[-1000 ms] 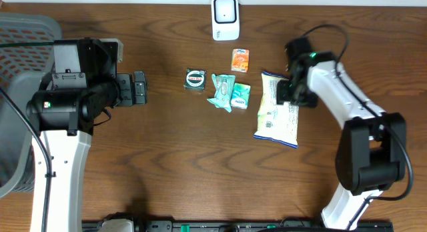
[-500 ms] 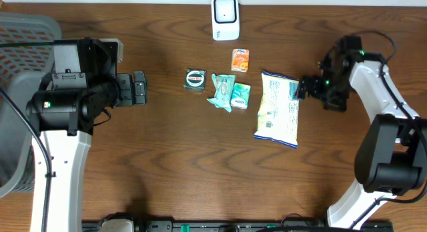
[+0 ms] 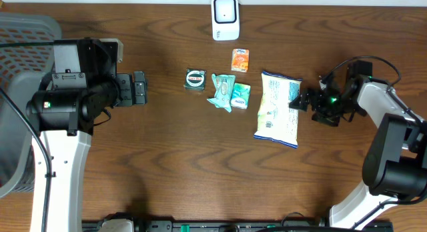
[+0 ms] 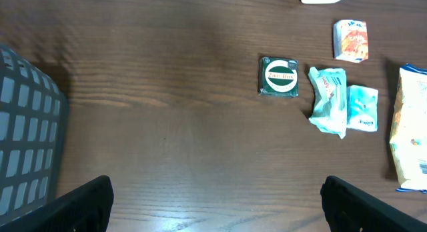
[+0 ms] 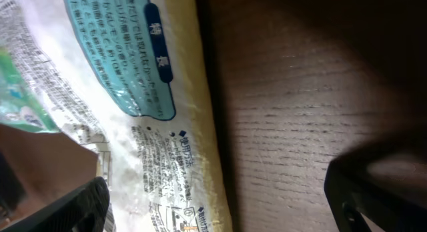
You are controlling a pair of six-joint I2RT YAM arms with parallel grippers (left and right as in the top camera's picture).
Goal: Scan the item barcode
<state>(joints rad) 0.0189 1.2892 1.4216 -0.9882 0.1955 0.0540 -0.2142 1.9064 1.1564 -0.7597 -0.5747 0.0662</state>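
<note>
Lying flat on the table [image 3: 173,165], the snack bag [image 3: 277,109] sits right of centre, its long side running roughly toward and away from the robot. Only the overhead view takes in its whole shape: a pale, cream-and-white pouch with blue-green print and a blue strip along its near end. The right wrist view shows up close what that view cannot: a yellowish crimped side seam, a teal panel of Japanese text, a small dark-blue label and fine printing on white. The left wrist view catches just the bag's left edge at the frame border. The right tool [image 3: 298,102] sits low just beside the bag's right edge, fingers spread wide with nothing between them. Left of the bag lie two teal packets [image 3: 228,92], a dark square packet with a white ring [image 3: 195,79] and a small orange packet [image 3: 241,60]. The white scanner [image 3: 225,19] stands at the far edge. Well to the left, the left tool [image 3: 140,89] hangs spread and empty, near a grey mesh basket [image 3: 20,59].
</note>
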